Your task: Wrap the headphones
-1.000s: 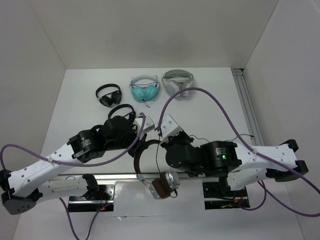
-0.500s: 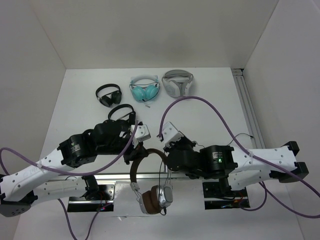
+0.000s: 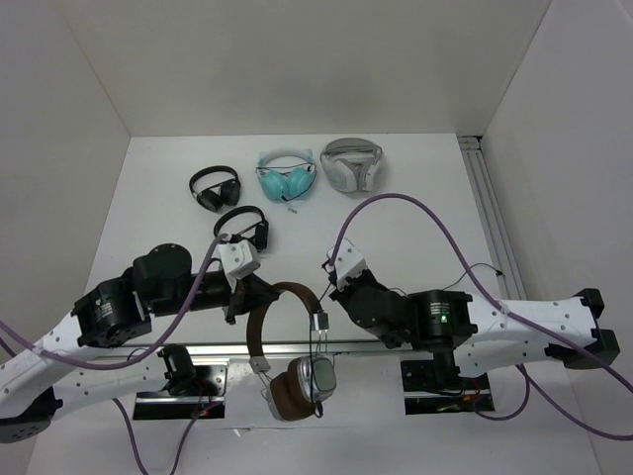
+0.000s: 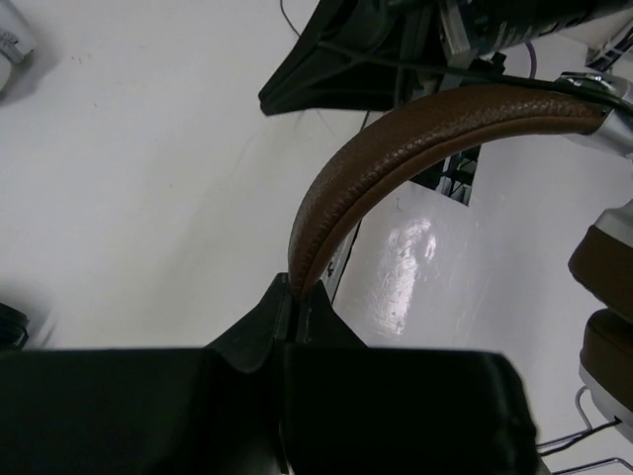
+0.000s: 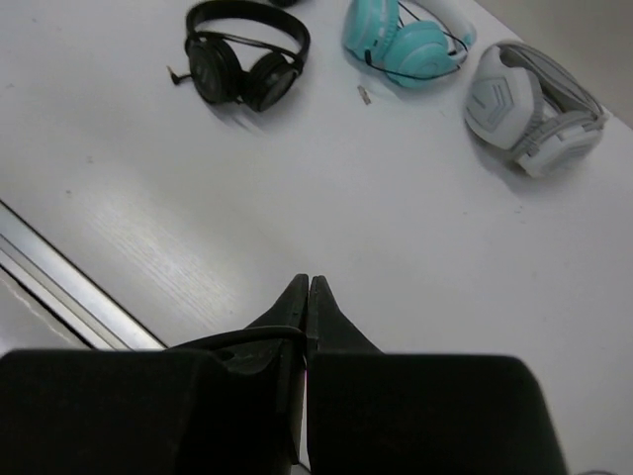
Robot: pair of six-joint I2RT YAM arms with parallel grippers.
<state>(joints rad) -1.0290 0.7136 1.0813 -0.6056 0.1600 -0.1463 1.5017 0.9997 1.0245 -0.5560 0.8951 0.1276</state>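
The headphones hang in the air over the table's near edge, with the brown headband point(image 3: 287, 290) arching above the brown pads and silver cups point(image 3: 299, 384). My left gripper point(image 3: 247, 294) is shut on the headband near the top of its arch; the left wrist view shows the fingers point(image 4: 299, 292) pinching the brown band point(image 4: 415, 124). My right gripper point(image 3: 328, 309) sits just right of the band, shut on the thin black cable point(image 5: 252, 337), which runs out leftward from between its fingers point(image 5: 307, 284). The cable strands point(image 3: 316, 341) hang down beside the cups.
At the back of the table lie a black pair point(image 3: 215, 186), a second black pair point(image 3: 242, 223), a teal pair point(image 3: 286, 175) and a white-grey pair point(image 3: 352, 163). An aluminium rail point(image 3: 218, 348) runs along the near edge, and another point(image 3: 490, 208) along the right side.
My left arm has drawn back to the left with the headband. The headphones have been lifted higher, cups hanging. My right gripper has moved lower, keeping the cable.
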